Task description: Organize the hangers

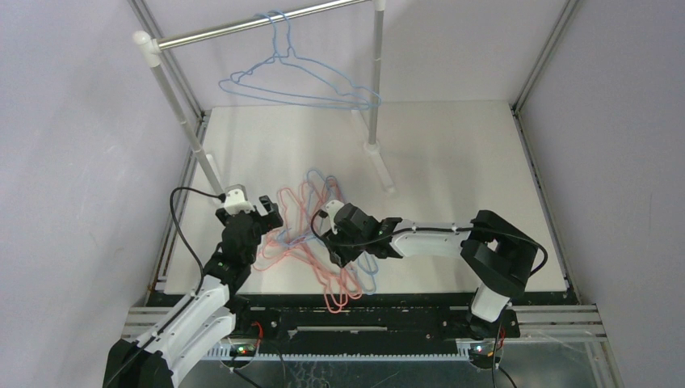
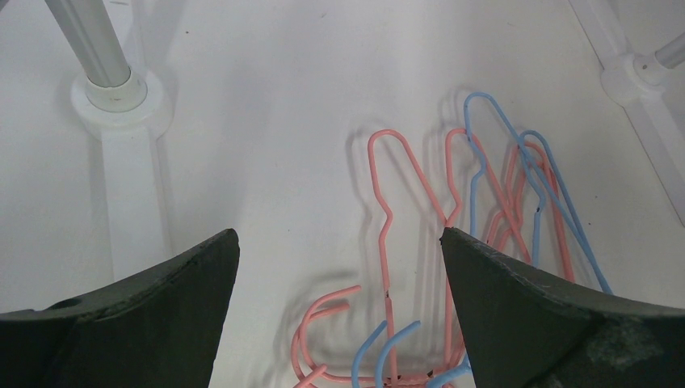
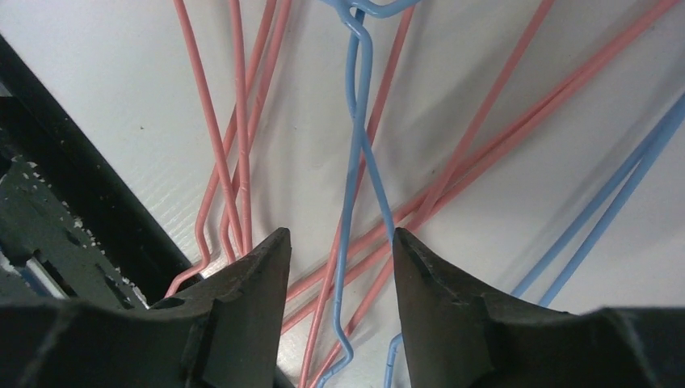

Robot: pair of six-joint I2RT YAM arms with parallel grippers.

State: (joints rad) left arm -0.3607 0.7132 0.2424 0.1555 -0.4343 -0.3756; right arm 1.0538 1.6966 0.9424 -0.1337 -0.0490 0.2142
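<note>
My right gripper (image 3: 339, 242) is open, with a blue wire of the tangled hangers (image 2: 517, 190) between its fingers on the surface (image 1: 452, 162). My left gripper (image 2: 339, 236) gapes wide beside them. Other blue hangers (image 1: 284, 52) hang on the rail (image 1: 258, 23).

Left gripper (image 2: 339, 242) spread wide, right gripper (image 3: 341, 242) low, jaws narrowly parted, arms extended

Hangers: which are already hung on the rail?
Only the light blue hangers hooked over the rail; the rest lie in a tangled pile on the table.
</note>
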